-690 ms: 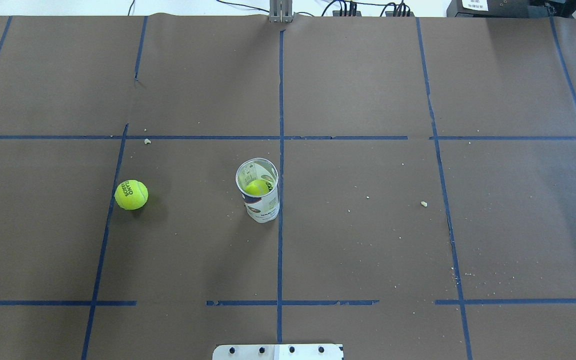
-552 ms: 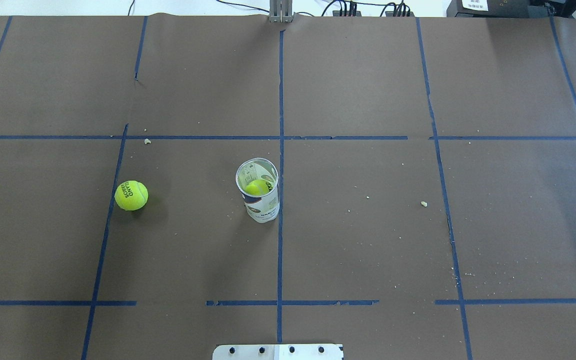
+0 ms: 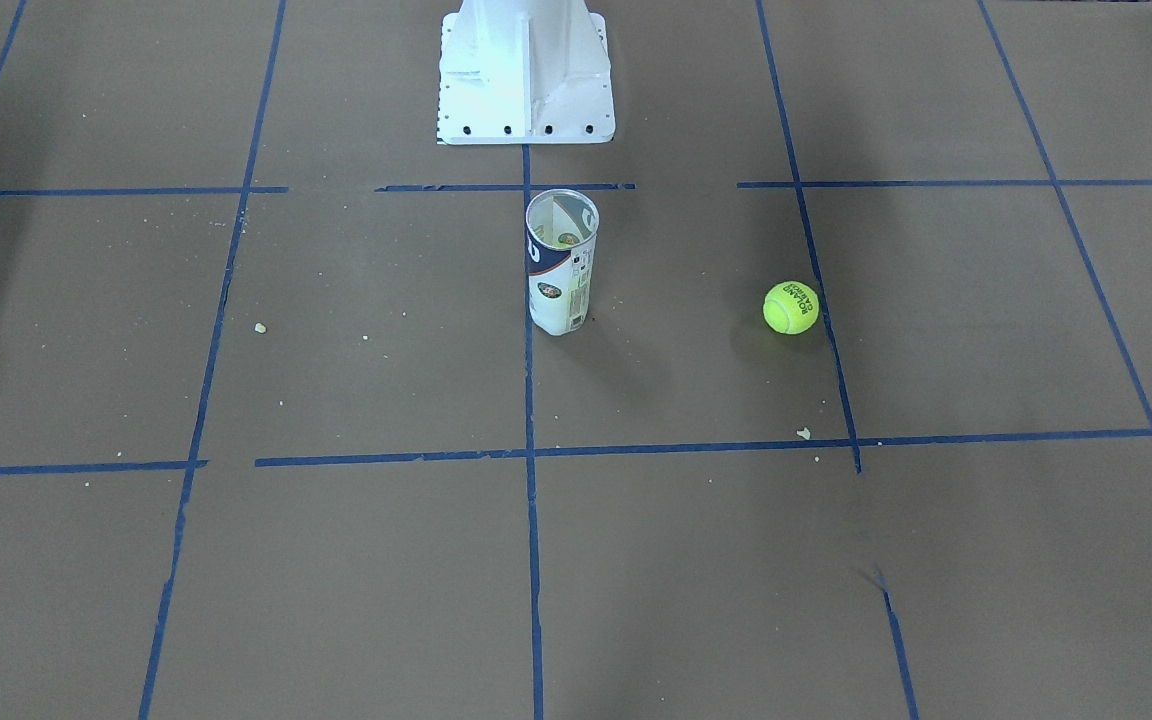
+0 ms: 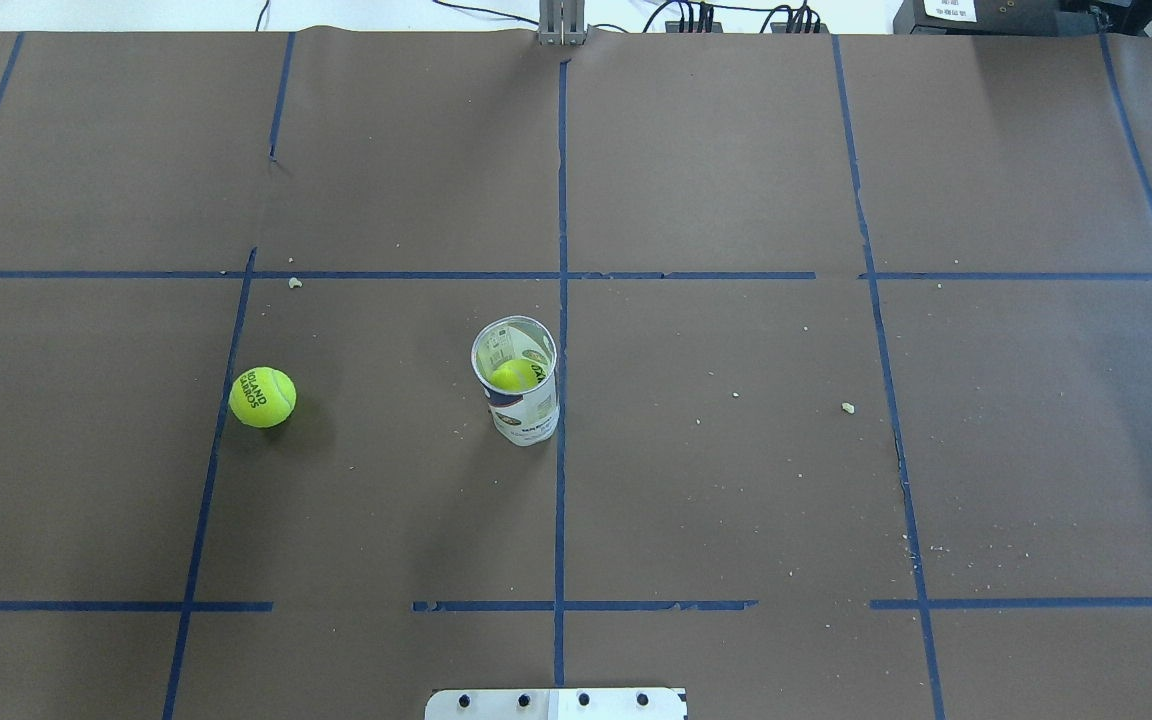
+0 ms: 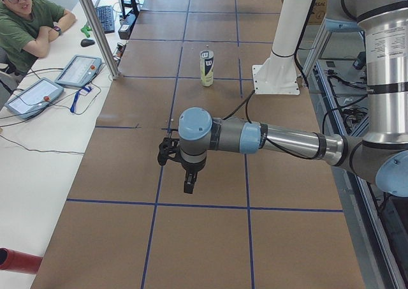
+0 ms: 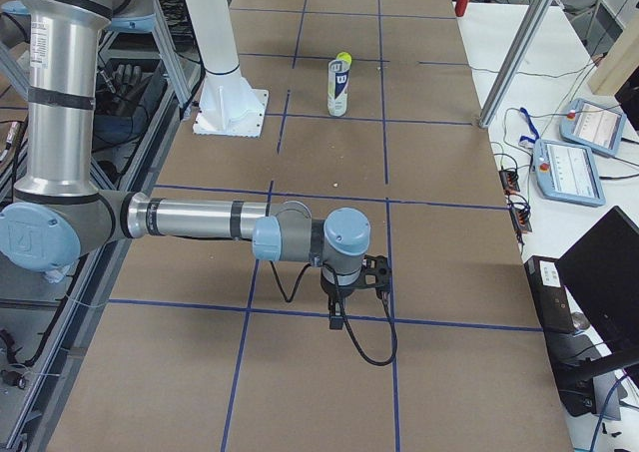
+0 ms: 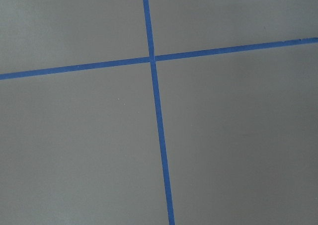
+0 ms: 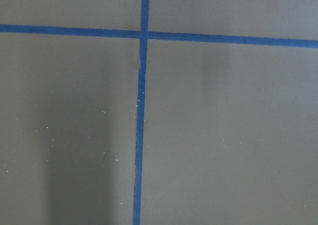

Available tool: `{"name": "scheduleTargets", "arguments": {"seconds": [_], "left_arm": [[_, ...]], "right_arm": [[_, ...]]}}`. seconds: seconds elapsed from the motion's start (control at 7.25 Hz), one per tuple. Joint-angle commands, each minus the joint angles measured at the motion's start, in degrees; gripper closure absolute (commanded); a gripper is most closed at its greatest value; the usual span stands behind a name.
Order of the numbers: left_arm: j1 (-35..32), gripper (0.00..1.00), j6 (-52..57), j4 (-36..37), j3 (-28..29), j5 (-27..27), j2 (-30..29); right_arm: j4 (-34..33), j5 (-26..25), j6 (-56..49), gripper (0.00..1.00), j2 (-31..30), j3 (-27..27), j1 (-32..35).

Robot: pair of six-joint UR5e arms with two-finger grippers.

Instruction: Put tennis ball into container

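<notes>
The tennis ball (image 4: 262,397) (image 3: 791,307), bright yellow-green with black lettering, lies loose on the brown table on the robot's left side. The container (image 4: 521,395) (image 3: 561,265) stands upright near the centre tape line with its top open. A second yellow-green ball (image 4: 514,375) sits inside it. Neither gripper appears in the overhead or front views. My left gripper (image 5: 167,154) hovers over bare table far from both, and so does my right gripper (image 6: 374,272). I cannot tell whether either is open or shut. Both wrist views show only table and tape.
The white robot base (image 3: 524,70) stands behind the container. Blue tape lines (image 4: 561,300) grid the brown table cover. A person (image 5: 29,21) sits at a side desk with tablets (image 5: 78,70). Small crumbs (image 4: 847,407) dot the table.
The loose tennis ball has rolled a little toward the robot's side and its lettering has turned. The container has not moved.
</notes>
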Motion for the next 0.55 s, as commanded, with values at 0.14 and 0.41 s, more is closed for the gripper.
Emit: {"name": "scheduleTargets", "arguments": {"seconds": [0.14,0.41], "left_arm": [[-0.72,0.0,-0.27,-0.64,-0.16,-0.43,-4.31],[-0.73,0.0,-0.27,-4.66,-0.66,-0.61,-4.92]], "right_arm": [[0.0,0.0,0.0,0.0,-0.03,0.0,0.0],[0.0,0.0,0.0,0.0,-0.03,0.0,0.0]]}}
